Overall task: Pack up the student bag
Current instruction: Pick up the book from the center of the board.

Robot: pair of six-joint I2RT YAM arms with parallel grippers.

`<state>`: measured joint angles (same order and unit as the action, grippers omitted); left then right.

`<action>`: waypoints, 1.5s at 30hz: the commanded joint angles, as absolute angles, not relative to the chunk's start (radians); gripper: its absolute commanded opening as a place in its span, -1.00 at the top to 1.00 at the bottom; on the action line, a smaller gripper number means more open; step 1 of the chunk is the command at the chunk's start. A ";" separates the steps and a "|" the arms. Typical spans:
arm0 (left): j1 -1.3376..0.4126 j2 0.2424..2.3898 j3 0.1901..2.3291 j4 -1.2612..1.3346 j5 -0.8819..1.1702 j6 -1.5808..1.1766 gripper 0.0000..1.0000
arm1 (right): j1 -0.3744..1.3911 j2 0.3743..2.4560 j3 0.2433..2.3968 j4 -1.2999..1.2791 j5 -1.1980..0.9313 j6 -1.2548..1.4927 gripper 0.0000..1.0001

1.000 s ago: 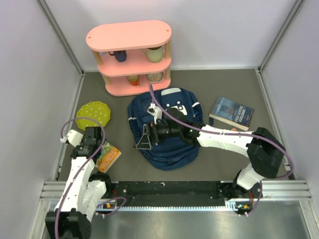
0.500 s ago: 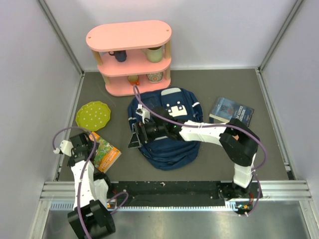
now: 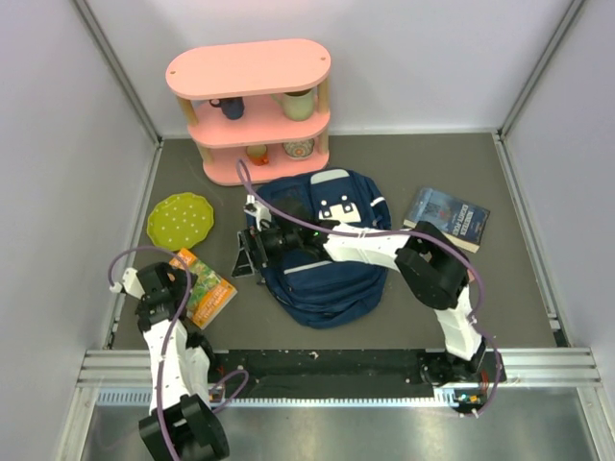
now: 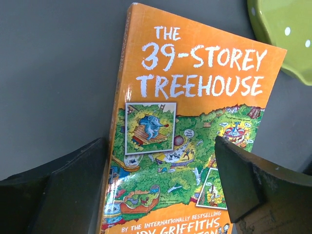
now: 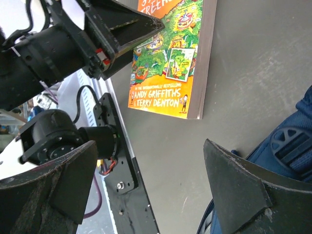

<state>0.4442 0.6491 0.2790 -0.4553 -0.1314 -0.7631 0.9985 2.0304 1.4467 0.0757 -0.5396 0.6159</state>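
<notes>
The student bag (image 3: 327,264), a navy backpack with a white patch, lies flat in the middle of the mat; its edge shows in the right wrist view (image 5: 292,146). An orange paperback, "The 39-Storey Treehouse" (image 3: 206,290) (image 4: 190,126) (image 5: 170,58), lies to its left. My left gripper (image 3: 181,288) (image 4: 161,190) hangs open just over the book's lower half, one finger past its spine and the other above the cover. My right gripper (image 3: 243,261) (image 5: 151,190) is open and empty above bare mat, between the bag's left edge and the book.
A green dotted plate (image 3: 180,219) (image 4: 287,29) lies just beyond the orange book. A blue book (image 3: 445,218) lies right of the bag. A pink shelf (image 3: 250,106) with cups stands at the back. The black base rail (image 5: 122,165) runs along the near edge.
My right gripper has swept left from over the bag's left part to its left edge. My left gripper has come down over the orange book.
</notes>
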 commanded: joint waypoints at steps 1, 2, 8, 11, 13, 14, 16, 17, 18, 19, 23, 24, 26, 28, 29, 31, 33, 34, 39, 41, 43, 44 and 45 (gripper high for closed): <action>0.448 0.627 0.233 -0.359 0.050 -0.756 -0.86 | 0.997 2.103 1.542 0.046 -0.555 0.563 -0.74; 0.448 0.617 0.226 -0.347 0.063 -0.756 -0.83 | 0.997 2.118 1.563 0.043 -0.557 0.563 -0.74; 0.448 0.557 0.216 -0.370 0.168 -0.736 -0.66 | 0.999 2.215 1.621 0.032 -0.540 0.560 -0.72; 0.448 0.514 0.204 -0.367 0.190 -0.733 -0.60 | 0.999 2.258 1.646 0.028 -0.531 0.568 -0.71; 0.449 0.497 0.190 -0.365 0.196 -0.733 -0.56 | 1.000 2.279 1.660 0.029 -0.531 0.571 -0.70; 0.448 0.486 0.189 -0.365 0.201 -0.733 -0.56 | 1.002 2.287 1.673 0.025 -0.526 0.569 -0.70; 0.448 0.480 0.186 -0.365 0.204 -0.733 -0.55 | 1.002 2.307 1.692 0.014 -0.528 0.565 -0.66; 0.448 0.480 0.186 -0.365 0.206 -0.732 -0.55 | 1.005 2.325 1.706 0.005 -0.529 0.563 -0.65; 0.449 0.480 0.187 -0.365 0.210 -0.730 -0.54 | 1.005 2.329 1.707 0.005 -0.528 0.563 -0.64; 0.448 0.482 0.186 -0.364 0.212 -0.729 -0.53 | 1.003 2.330 1.704 0.009 -0.522 0.560 -0.55; 0.448 0.492 0.187 -0.360 0.210 -0.729 -0.51 | 1.005 2.330 1.687 0.029 -0.528 0.569 -0.19; 0.448 0.492 0.189 -0.360 0.210 -0.727 -0.50 | 1.006 2.326 1.681 0.046 -0.529 0.577 -0.14; 0.448 0.495 0.187 -0.359 0.210 -0.727 -0.50 | 1.005 2.318 1.666 0.063 -0.534 0.584 0.18; 0.448 0.494 0.187 -0.360 0.209 -0.727 -0.49 | 1.006 2.309 1.660 0.087 -0.548 0.597 0.47; 0.449 0.494 0.187 -0.360 0.210 -0.726 -0.47 | 1.005 2.306 1.654 0.092 -0.552 0.609 0.62; 0.448 0.489 0.189 -0.362 0.207 -0.726 -0.47 | 1.005 2.286 1.646 0.095 -0.528 0.612 0.94; 0.448 0.480 0.193 -0.374 0.209 -0.726 -0.51 | 1.006 2.264 1.622 0.101 -0.517 0.609 1.00; 0.448 0.463 0.196 -0.386 0.210 -0.726 -0.56 | 1.006 2.232 1.596 0.118 -0.514 0.611 1.00; 0.448 0.387 0.271 -0.463 0.307 -0.771 -0.87 | 0.980 2.108 1.464 0.294 -0.537 0.727 1.00; 0.448 0.339 0.349 -0.491 0.336 -0.779 -0.90 | 0.960 2.043 1.387 0.444 -0.558 0.835 1.00; 0.448 0.302 0.461 -0.566 0.324 -0.769 -0.96 | 0.925 1.993 1.321 0.564 -0.612 0.923 1.00; 0.448 0.293 0.500 -0.592 0.307 -0.764 -0.96 | 0.911 1.977 1.300 0.691 -0.644 1.021 1.00; 0.448 0.284 0.535 -0.642 0.269 -0.755 -0.96 | 0.901 1.959 1.281 0.754 -0.658 1.064 1.00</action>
<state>0.4461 0.3397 0.3450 -0.5579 0.2840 -0.7643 0.9680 2.1025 1.3354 0.3496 -0.5682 0.8169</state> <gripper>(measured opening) 0.980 0.026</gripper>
